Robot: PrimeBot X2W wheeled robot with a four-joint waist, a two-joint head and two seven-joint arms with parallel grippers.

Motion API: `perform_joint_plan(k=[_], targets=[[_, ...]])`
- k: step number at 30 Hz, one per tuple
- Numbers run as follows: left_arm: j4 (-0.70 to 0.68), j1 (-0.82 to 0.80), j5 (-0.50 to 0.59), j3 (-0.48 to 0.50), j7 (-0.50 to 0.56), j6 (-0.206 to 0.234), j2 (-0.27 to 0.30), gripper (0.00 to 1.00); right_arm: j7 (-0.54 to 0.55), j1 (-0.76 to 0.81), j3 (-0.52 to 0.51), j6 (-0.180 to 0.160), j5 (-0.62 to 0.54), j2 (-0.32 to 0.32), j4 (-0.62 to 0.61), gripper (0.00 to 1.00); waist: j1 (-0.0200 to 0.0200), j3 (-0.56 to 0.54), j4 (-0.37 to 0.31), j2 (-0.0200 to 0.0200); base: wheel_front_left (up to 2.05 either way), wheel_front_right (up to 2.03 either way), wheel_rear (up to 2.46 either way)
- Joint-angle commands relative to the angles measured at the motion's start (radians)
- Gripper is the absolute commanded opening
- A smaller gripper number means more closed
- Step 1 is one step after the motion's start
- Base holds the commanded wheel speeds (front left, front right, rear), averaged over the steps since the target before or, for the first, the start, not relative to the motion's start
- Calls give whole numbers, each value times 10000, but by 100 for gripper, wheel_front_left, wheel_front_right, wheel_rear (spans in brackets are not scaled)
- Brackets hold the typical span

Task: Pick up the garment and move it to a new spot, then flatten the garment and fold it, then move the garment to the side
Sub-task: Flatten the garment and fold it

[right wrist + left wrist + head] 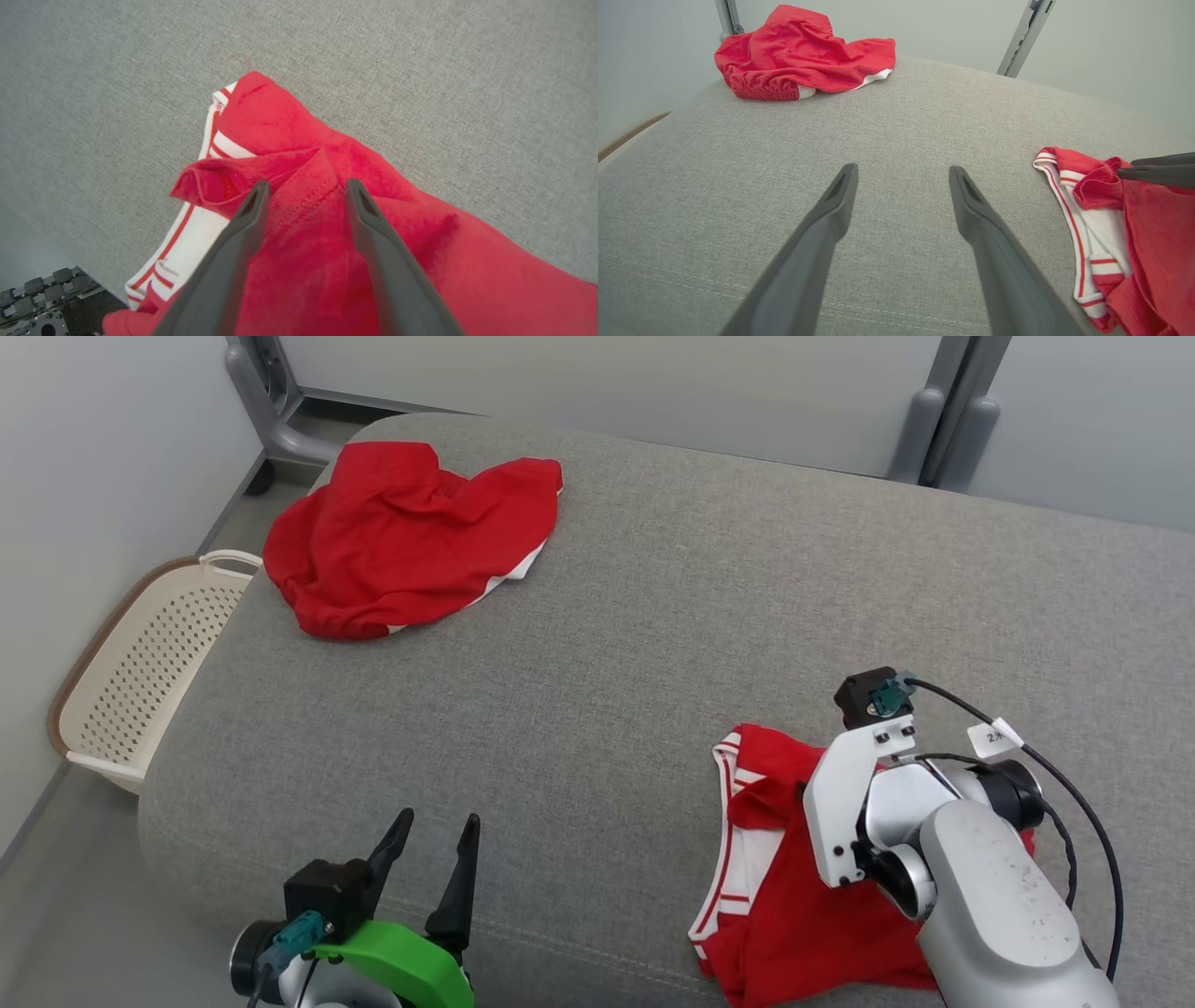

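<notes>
Red garment (467, 270) lies beneath right end effector (306, 186).

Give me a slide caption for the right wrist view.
Right gripper with fingers apart over a raised fold of the red garment on grey upholstery.

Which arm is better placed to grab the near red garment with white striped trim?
Right. The right gripper is open astride a raised fold of the striped garment; the left gripper hovers open over bare cushion.

Robot test room, staged as laundry corner: grey fabric-padded bench (653, 616), bare pale partition panels (607, 383), metal posts (934, 429), perforated laundry basket (140, 663) on floor (47, 915).
</notes>
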Motion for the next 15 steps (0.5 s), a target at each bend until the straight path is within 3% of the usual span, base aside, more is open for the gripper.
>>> perform_joint_plan(k=[1, 2, 3, 4, 5, 7, 15], targets=[[16, -204, 20, 22, -59, -36, -34, 100, -14, -63, -16, -8, -76, -38, 68, 79, 0, 54, 36, 0, 0, 0, 0], [33, -218, 25, 29, -57, -44, -47, 100, 9, -83, -21, -7, -85, -38, 118, 67, 0, 72, 44, 0, 0, 0, 0], [51, -227, 33, 38, -63, -52, -58, 100, -6, -108, -29, -7, -79, -37, 146, 47, 0, 87, 51, 0, 0, 0, 0], [73, -234, 36, 47, -55, -60, -67, 100, -32, -126, -31, -7, -82, -37, 176, 42, 0, 101, 55, 0, 0, 0, 0], [92, -243, 41, 53, -63, -69, -79, 100, -33, -137, -23, -7, -73, -37, 219, 25, 0, 113, 57, 0, 0, 0, 0], [123, -254, 52, 56, -73, -93, -103, 100, -94, -154, -11, -7, -51, -37, 260, 0, 0, 128, 65, 0, 0, 0, 0], [251, -295, 89, 71, -97, -133, -175, 100, -623, -226, -23, -7, -72, -37, 263, 0, 0, 131, 94, 0, 0, 0, 0]])
